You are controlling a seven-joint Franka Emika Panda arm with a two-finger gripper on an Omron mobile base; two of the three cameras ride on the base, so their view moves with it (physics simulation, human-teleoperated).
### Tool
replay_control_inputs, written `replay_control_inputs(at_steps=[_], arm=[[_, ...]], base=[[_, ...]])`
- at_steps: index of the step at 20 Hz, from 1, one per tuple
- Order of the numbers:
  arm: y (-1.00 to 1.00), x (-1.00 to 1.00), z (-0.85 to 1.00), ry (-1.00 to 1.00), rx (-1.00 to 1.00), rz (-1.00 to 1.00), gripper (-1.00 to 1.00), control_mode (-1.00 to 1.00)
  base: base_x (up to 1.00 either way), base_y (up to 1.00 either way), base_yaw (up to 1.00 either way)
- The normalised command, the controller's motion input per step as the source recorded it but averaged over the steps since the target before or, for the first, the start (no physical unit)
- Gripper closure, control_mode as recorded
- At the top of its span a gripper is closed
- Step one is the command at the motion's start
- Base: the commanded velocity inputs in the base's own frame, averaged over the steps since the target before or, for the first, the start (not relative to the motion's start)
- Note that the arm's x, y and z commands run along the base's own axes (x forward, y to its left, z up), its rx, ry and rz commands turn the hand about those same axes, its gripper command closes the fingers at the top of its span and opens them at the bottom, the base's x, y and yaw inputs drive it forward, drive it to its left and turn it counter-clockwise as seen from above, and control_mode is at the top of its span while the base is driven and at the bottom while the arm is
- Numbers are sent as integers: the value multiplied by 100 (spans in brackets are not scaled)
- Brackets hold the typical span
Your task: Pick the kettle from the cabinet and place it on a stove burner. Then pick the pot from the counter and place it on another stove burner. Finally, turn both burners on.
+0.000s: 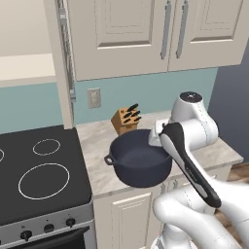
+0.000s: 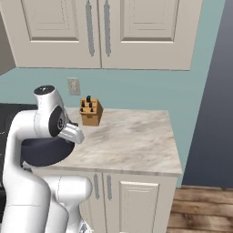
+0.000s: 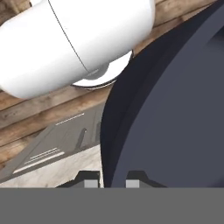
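Hand view shows my pincer (image 3: 110, 183) clenched on the rim of the pot (image 1: 141, 158), lifted over the counter (image 1: 97, 146) right of the stove burners (image 1: 44, 181).

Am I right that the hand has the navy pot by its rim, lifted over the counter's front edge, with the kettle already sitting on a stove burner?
Not quite: the left base view shows no kettle on the stove burners. The rest holds: the hand grips the pot over the counter.

Base views flanking counter (image 1: 97, 146); hand close-up.
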Motion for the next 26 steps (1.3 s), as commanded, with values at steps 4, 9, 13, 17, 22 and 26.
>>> replay_control_inputs(at_steps=[4, 9, 13, 17, 22, 26], arm=[[0, -7, 0, -3, 0, 0, 100, -100], [0, -27, 0, -6, 0, 0, 100, -100], [0, -21, 0, -3, 0, 0, 100, 100], [0, 0, 0, 0, 0, 0, 100, 100], [0, 0, 0, 0, 0, 0, 100, 100], [0, 0, 0, 0, 0, 0, 100, 100]], base=[[0, 0, 0], [0, 0, 0], [-28, 0, 0], [-65, 0, 0], [-56, 22, 1], [-43, 58, 7]])
